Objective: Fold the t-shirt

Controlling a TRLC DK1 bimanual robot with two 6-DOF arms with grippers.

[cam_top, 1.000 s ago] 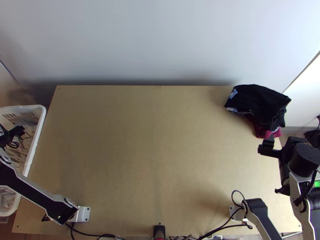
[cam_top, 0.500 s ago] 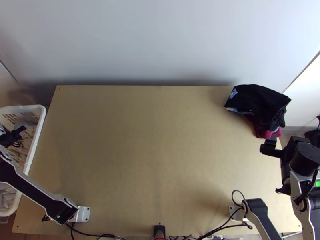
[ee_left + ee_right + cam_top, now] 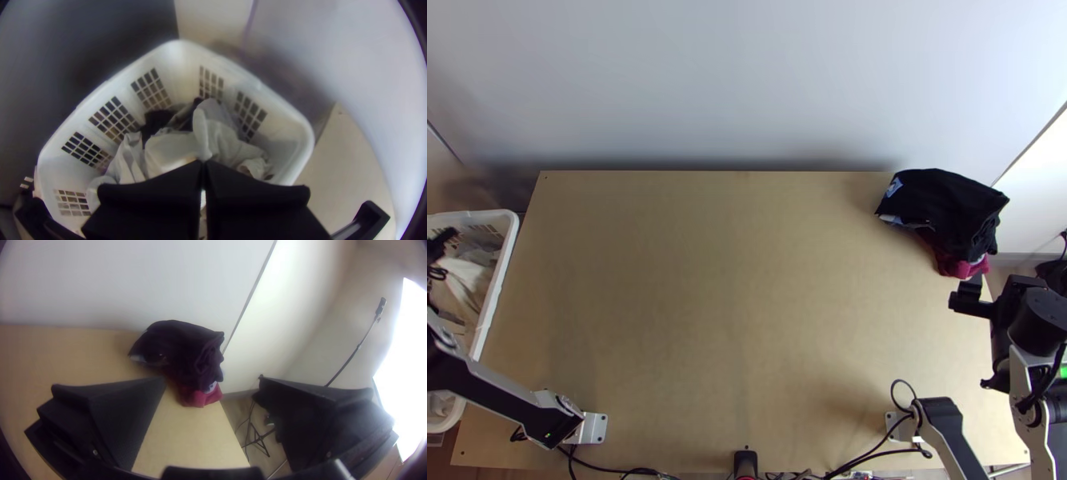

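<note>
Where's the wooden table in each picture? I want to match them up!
Top view: the table fills the middle, with the white basket at its left side.
Left wrist view: a slice of it shows just outside the basket's rim.
Right wrist view: it lies under the pile of dark and red clothes and reaches in between the right gripper's fingers.
Shared landmark: the pale wall beyond the table.

Cloths (image 3: 173, 151) lie in the left basket (image 3: 502, 268), a pile (image 3: 947, 204) back right on the table (image 3: 731, 280).

High top view faces steeply down — sharing basket (image 3: 500, 280) with left wrist's, clothes (image 3: 947, 204) with right's.
</note>
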